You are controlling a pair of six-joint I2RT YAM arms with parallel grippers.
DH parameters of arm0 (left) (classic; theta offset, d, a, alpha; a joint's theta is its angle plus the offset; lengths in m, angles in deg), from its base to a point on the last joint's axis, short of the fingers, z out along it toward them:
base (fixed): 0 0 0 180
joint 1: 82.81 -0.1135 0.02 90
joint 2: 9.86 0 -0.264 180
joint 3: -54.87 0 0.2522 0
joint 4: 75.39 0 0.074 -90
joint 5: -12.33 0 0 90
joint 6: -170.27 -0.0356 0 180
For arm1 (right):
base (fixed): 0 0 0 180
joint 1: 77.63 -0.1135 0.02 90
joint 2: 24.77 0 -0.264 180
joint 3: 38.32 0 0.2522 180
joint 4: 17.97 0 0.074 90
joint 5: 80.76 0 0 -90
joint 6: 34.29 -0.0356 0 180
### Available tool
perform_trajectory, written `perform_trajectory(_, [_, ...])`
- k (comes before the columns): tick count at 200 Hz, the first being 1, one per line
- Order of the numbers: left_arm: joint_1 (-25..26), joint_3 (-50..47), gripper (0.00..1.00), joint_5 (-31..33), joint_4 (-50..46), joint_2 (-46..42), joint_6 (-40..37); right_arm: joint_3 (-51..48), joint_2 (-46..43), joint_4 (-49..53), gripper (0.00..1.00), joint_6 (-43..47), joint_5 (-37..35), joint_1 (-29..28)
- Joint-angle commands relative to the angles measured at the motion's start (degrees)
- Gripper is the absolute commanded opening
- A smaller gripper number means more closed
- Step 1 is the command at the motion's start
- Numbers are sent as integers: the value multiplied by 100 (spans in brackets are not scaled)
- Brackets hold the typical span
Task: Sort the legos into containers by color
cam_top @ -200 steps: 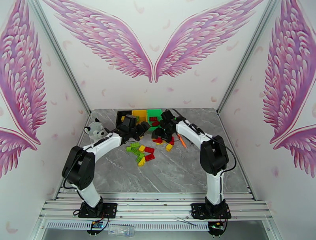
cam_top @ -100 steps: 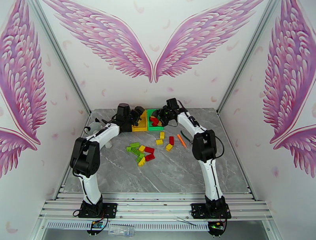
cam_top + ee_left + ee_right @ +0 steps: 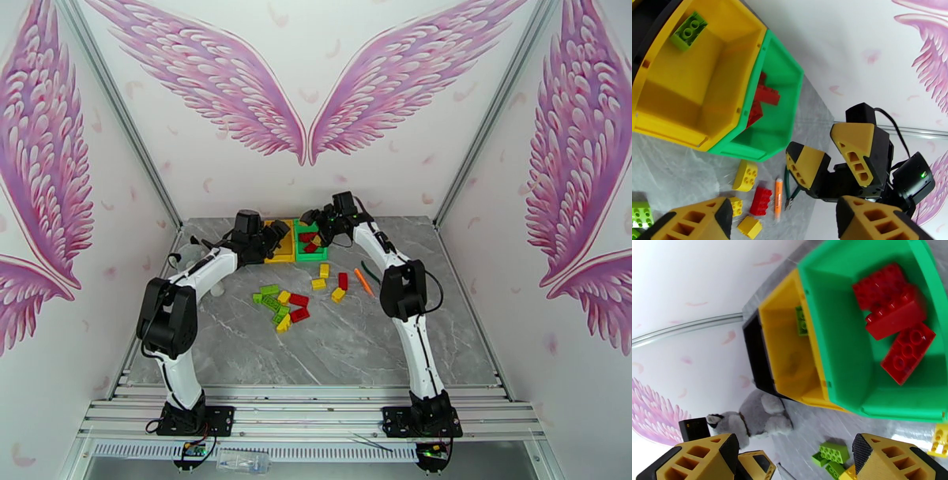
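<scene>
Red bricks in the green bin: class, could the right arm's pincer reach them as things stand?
Probably yes: the right pincer hangs open near the green bin, whose open top leaves the red bricks exposed.

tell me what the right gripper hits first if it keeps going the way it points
Probably the green bin: the open right gripper aims at its near wall, with the red legos inside just past it. Depth is unclear, so rim or inner floor could come first.
</scene>
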Motion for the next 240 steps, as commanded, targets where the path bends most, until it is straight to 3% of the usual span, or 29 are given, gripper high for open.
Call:
perform_trajectory(1, [158, -173, 73, 288, -628, -517, -547, -483, -871, 368, 80, 656, -249, 8])
perform_trajectory(46, [684, -198, 73, 1018, -1777, -802, -1305, -1411, -1776, 1630, 73, 1842, -1287, -6])
perform_trajectory(77, [1000, -482, 74, 1388, -2102, -1001, -1475, -2191, -2218, 2193, 77, 2413, -2283, -1])
perform_trajectory(117, [1207, -955, 74, 1687, -2281, -1349, -1540, -2852, -2233, 2310, 78, 2713, -2774, -16])
perform_trajectory(240, [1334, -1450, 76, 2067, -2661, -1710, -1611, -1790, -757, 2802, 65, 3138, -3255, -30])
